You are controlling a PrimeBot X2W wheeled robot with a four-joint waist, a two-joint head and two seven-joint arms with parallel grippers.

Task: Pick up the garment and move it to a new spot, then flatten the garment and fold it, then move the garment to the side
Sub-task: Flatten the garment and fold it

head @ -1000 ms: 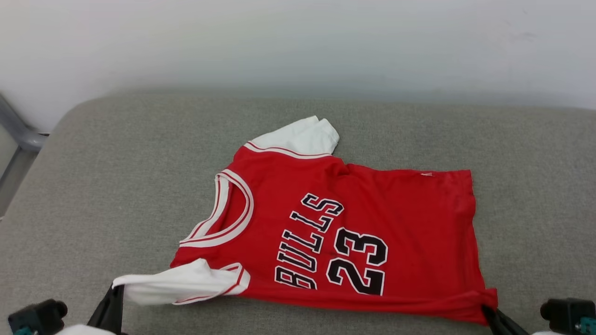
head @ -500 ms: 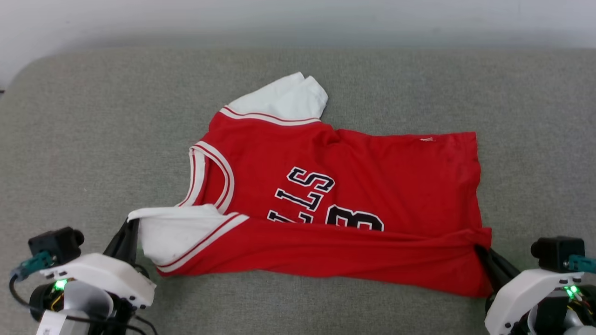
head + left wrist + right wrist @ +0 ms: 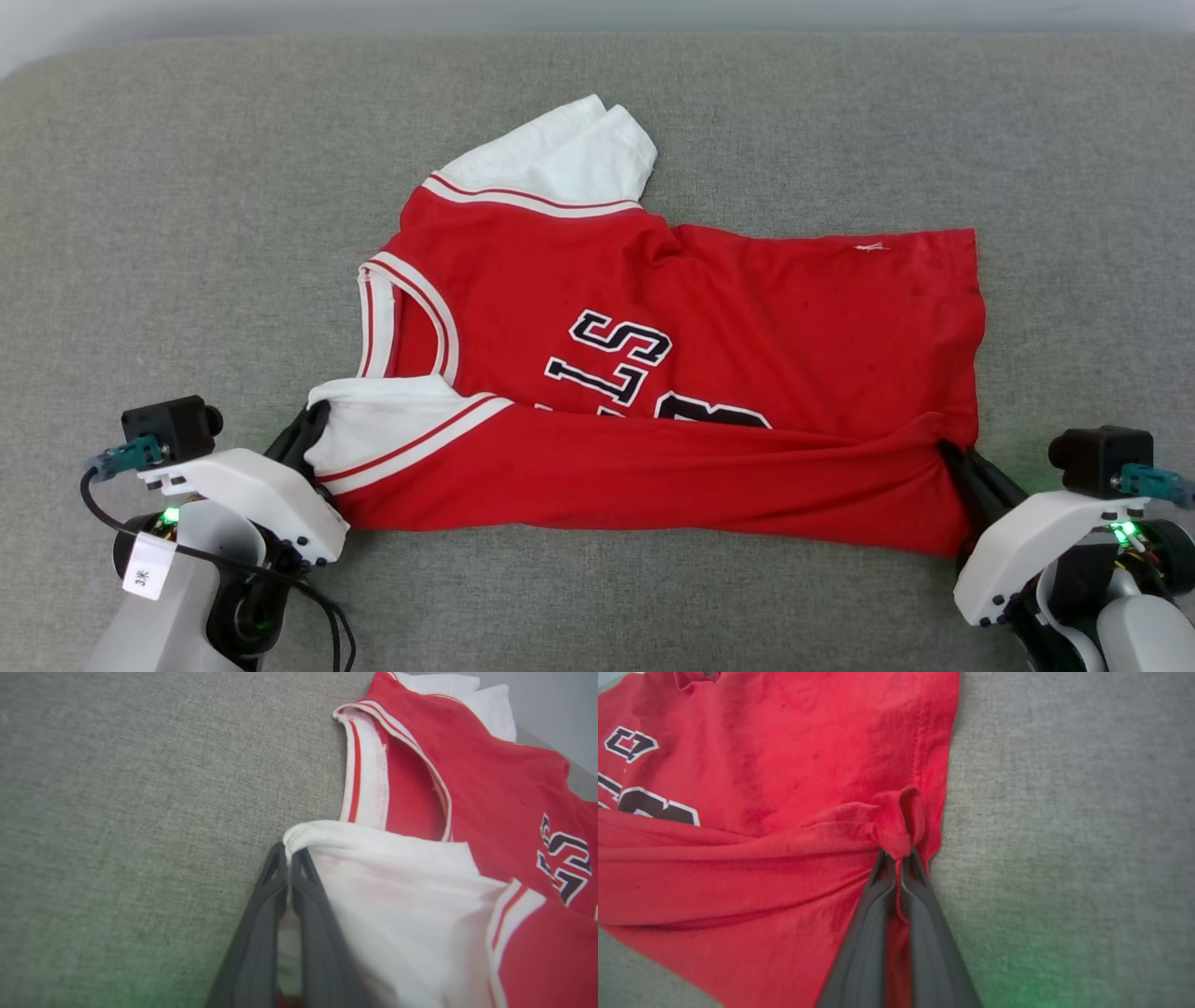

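Head view: the garment (image 3: 709, 308) lay mid-cushion (image 3: 187, 187), flattened, with the first fold underway. Finishing the fold and moving it aside remained. Its near edge covered more of the print (image 3: 607, 359) than 1 second before.

Left wrist view: the left gripper (image 3: 287, 851) was clamped on the garment's near sleeve (image 3: 397, 882).

Right wrist view: the right gripper (image 3: 896, 858) pinched the garment's near hem corner (image 3: 896, 826).

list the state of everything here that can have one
garment: front up on the grey cushion, near edge folded over part of the print
left claw: shut on the near white sleeve
right claw: shut on the bunched hem corner
far sleeve: flat, not held
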